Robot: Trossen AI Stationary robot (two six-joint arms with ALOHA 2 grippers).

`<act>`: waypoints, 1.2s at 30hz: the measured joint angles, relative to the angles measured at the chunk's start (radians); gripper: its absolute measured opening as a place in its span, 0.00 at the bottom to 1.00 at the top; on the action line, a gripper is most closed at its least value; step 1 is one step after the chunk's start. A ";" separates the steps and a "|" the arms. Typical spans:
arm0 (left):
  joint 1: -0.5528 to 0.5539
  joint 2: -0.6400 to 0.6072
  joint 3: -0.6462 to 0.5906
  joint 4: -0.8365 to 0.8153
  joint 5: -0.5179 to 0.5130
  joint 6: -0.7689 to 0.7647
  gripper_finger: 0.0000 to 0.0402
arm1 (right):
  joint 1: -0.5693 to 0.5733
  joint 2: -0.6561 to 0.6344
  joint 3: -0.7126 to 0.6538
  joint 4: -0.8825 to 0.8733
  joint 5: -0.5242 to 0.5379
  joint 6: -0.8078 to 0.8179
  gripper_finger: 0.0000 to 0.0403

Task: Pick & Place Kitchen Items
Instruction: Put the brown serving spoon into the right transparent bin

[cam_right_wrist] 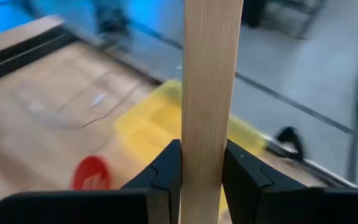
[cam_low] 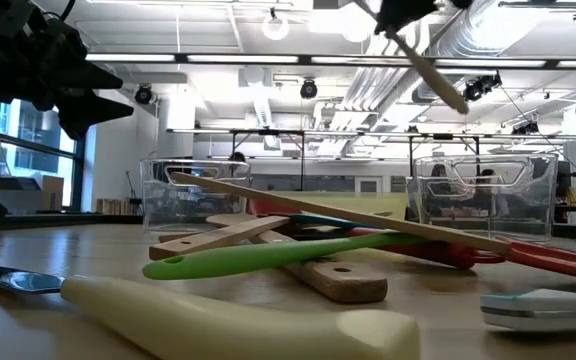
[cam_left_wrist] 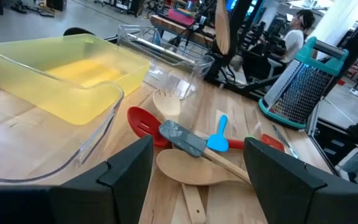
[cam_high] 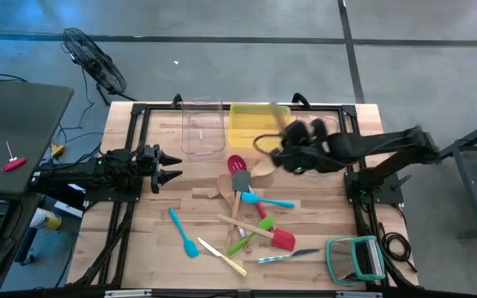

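My right gripper (cam_high: 286, 142) hovers by the yellow bin (cam_high: 259, 124), shut on a pale wooden utensil (cam_right_wrist: 211, 74). The utensil also shows high in the low view (cam_low: 430, 68) and in the left wrist view (cam_left_wrist: 221, 25). Several utensils lie in a loose pile (cam_high: 251, 211) on the table's middle: wooden spoons, a red spoon (cam_left_wrist: 143, 121), a grey spatula (cam_left_wrist: 182, 138), blue, green and red spatulas. My left gripper (cam_high: 171, 165) is open and empty at the table's left, pointing toward the pile; its fingers show in its wrist view (cam_left_wrist: 197, 180). My right gripper pinches the wooden utensil's flat shaft (cam_right_wrist: 211, 155) between its two fingers (cam_right_wrist: 166, 171), which lie across it. The utensil is lifted clear of the table and tilted, one end slanting down in the low view (cam_low: 453, 98). Which end it holds I cannot tell.
A clear bin (cam_high: 203, 128) stands left of the yellow bin at the far edge. A green-framed metal grater (cam_high: 356, 258) lies at the near right corner. A blue spatula (cam_high: 184, 232) and a cream-handled knife (cam_high: 222, 257) lie apart near the front. Bare wood lies at the near left.
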 joint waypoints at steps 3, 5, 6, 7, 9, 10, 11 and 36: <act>0.000 0.000 0.000 -0.002 0.000 0.000 0.61 | -0.049 -0.035 -0.008 -0.111 0.053 0.099 0.19; 0.000 0.000 0.000 -0.005 0.000 0.000 0.61 | -0.094 -0.053 -0.041 -0.149 0.077 0.146 0.19; 0.000 0.000 0.000 -0.005 0.000 0.000 0.61 | -0.117 -0.056 -0.060 -0.154 0.075 0.159 0.19; 0.000 0.000 0.000 -0.006 0.001 0.000 0.61 | -0.143 -0.057 -0.078 -0.154 0.069 0.165 0.19; 0.000 0.000 0.000 -0.010 0.001 0.000 0.61 | -0.202 -0.061 -0.118 -0.152 0.031 0.168 0.19; 0.000 0.000 0.000 -0.016 0.002 0.000 0.61 | -0.228 -0.061 -0.137 -0.144 0.011 0.167 0.19; 0.000 0.000 0.000 -0.022 0.002 0.000 0.61 | -0.253 -0.062 -0.158 -0.127 -0.009 0.166 0.19; 0.000 0.000 0.000 -0.056 -0.001 0.000 0.61 | -0.553 -0.063 -0.529 0.180 -0.421 0.104 0.19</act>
